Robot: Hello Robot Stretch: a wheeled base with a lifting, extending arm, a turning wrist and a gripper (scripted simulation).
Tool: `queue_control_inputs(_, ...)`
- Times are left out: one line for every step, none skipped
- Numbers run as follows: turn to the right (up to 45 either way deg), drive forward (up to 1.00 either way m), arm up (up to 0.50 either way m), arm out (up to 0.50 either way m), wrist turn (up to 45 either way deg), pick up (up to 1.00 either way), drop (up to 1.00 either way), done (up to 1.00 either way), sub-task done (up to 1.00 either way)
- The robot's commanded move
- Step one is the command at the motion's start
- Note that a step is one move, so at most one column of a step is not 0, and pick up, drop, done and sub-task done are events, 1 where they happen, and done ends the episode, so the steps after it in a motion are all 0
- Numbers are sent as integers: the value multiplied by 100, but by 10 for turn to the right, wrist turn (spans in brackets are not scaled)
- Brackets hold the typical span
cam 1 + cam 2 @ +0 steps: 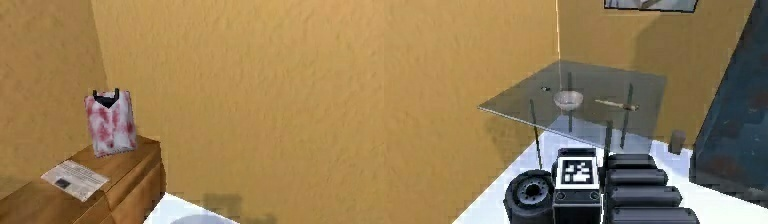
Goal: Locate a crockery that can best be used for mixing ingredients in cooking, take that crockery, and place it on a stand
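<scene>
A small pale bowl (567, 99) stands near the middle of a glass-topped table (514, 103) in the arm side view. At that view's bottom edge, the arm's black ribbed bar (639, 188) is drawn in, with a white marked square (577, 170) at its end. Left of the square is the gripper's dark round body (532, 197). I cannot make out its far end, so I cannot tell whether it holds anything. The bowl lies farther out than the gripper, well apart from it.
A thin brownish stick-like thing (616, 103) lies on the glass beside the bowl. A dark panel (736, 100) rises at the right, with a small dark cylinder (677, 140) on the floor. In the forward view, a wooden dresser (140, 175) carries a pink-patterned bag (110, 122) and a paper (75, 178).
</scene>
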Motion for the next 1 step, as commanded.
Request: queue_control_inputs(0,25,0,0,0,0,0,0,0)
